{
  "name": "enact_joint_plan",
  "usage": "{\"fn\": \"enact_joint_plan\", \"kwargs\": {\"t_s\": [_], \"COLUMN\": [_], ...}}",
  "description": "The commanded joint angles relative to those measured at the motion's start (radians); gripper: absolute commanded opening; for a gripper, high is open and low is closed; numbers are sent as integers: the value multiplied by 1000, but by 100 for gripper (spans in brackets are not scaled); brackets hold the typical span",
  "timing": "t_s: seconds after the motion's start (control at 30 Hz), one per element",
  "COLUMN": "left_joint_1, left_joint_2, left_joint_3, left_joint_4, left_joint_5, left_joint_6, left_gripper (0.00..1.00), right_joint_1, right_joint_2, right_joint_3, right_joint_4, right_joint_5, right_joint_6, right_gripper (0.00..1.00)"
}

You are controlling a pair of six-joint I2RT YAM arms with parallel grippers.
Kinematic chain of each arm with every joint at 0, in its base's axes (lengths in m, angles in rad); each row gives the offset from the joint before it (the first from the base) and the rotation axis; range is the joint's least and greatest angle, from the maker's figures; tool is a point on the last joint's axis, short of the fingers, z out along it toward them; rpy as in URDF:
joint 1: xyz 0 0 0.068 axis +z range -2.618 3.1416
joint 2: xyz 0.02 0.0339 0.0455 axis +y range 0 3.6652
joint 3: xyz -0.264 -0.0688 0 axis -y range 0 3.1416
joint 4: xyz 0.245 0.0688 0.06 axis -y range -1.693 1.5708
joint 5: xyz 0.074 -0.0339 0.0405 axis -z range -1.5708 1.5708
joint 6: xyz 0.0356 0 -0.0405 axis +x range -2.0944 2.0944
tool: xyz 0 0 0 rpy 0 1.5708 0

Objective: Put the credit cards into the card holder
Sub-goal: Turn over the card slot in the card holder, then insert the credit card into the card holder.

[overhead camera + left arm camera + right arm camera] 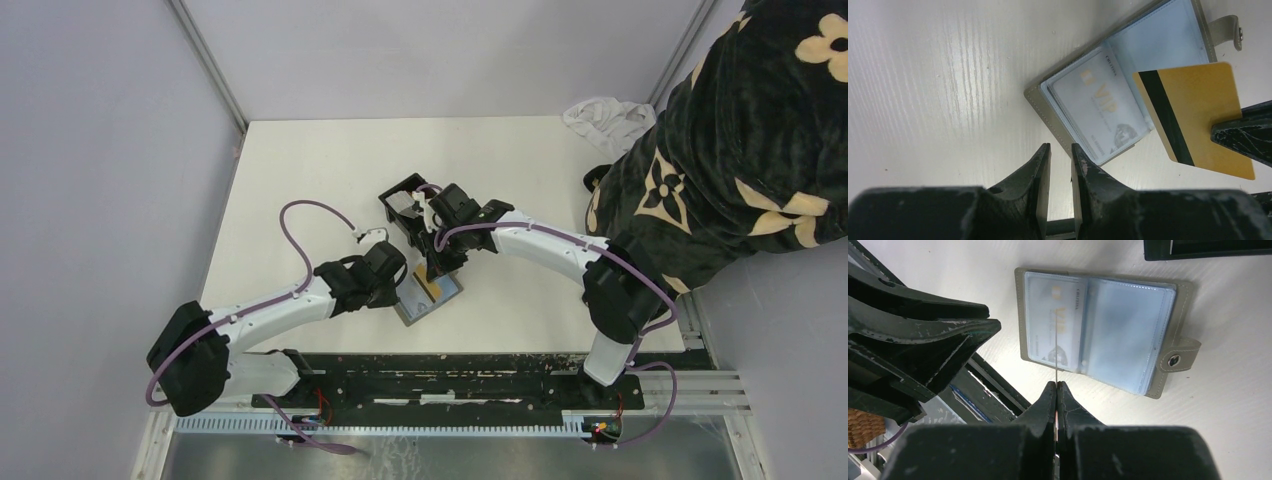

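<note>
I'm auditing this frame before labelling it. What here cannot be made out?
- Right wrist view: the tan-gold magnetic-stripe card in the shut right gripper is edge-on, faces unseen.
- Right wrist view: the black plastic box is cut by the top edge; contents hidden.
- Left wrist view: small print on the silver VIP card in the open grey folding card holder is blurred.

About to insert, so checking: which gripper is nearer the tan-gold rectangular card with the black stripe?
Right. The right gripper is shut on the tan-gold card, holding it over the open grey wallet with clear sleeves. The left gripper sits apart, empty, beside the wallet's edge.
</note>
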State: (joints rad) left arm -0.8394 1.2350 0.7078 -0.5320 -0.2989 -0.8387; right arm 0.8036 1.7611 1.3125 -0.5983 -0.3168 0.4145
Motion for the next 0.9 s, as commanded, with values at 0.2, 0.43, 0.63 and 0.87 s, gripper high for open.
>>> {"fn": "enact_joint_plan", "kwargs": {"t_s": [0.2,0.43,0.63,0.87], "left_joint_1": [-2,-3,-3,-3], "left_joint_2": [29,44,75,109], "left_joint_3": [0,-23,-25,-29], "left_joint_4": [49,69,87,107], "left_joint_5": [8,26,39,53], "left_joint_6": [-23,-25,-22,-22], "left_gripper": [29,28,27,27], "right_joint_1": [-41,-57,-81,-93], "right_joint_2": [60,94,105,126], "right_joint_3": [-30,-52,-56,-65], "right_joint_4": [132,181,187,190], "right_joint_5": [-124,-144,-150,-169], "right_joint_6": [14,13,4,-3], "right_gripper": [1,1,1,1]}}
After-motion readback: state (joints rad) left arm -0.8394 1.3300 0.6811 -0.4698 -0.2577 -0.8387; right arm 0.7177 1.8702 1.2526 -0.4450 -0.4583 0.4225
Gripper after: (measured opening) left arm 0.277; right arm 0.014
